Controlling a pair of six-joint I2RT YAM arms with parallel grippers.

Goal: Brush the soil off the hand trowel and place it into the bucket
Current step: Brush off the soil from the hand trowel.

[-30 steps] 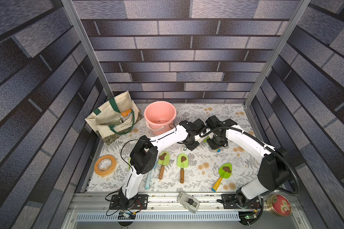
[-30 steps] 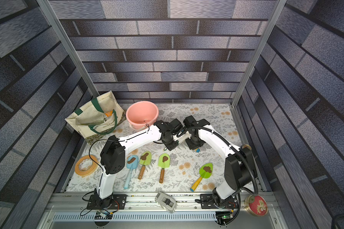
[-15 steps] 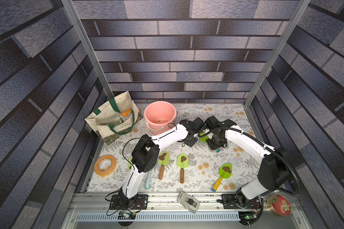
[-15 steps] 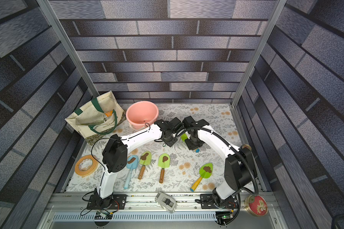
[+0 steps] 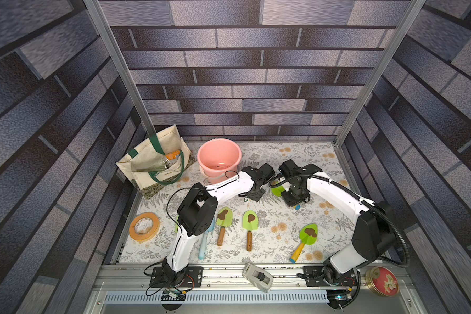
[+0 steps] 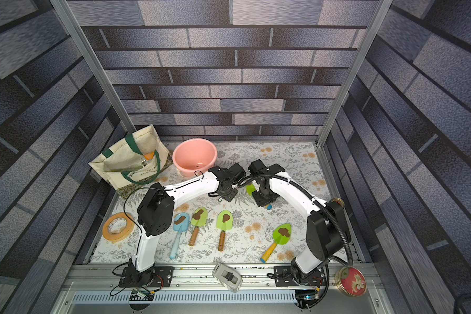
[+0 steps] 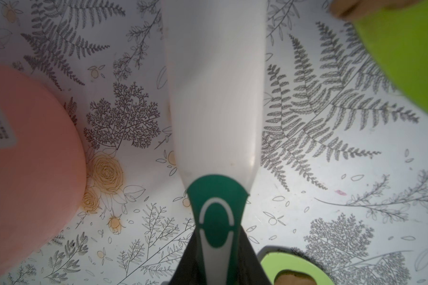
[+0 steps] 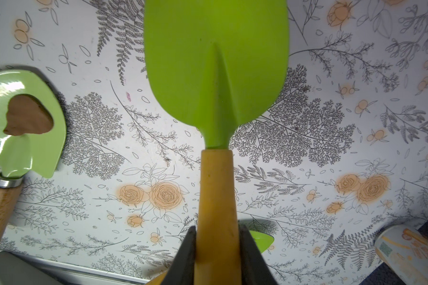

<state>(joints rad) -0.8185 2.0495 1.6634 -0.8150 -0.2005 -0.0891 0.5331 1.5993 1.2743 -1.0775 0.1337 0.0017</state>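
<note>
The right gripper is clasping a green trowel by its yellow handle above the mat, near the pink bucket. The side of the blade facing the left gripper is showing soil. The left gripper is gripping a white brush. Dropping the trowel in the bucket is seemingly what remains. Four other trowels are lying dirty with soil.

We see bright, even overhead light on the table, shadows soft. Wrist views curve at their edges; the close white brush blurs, glare marks a lying trowel.
</note>
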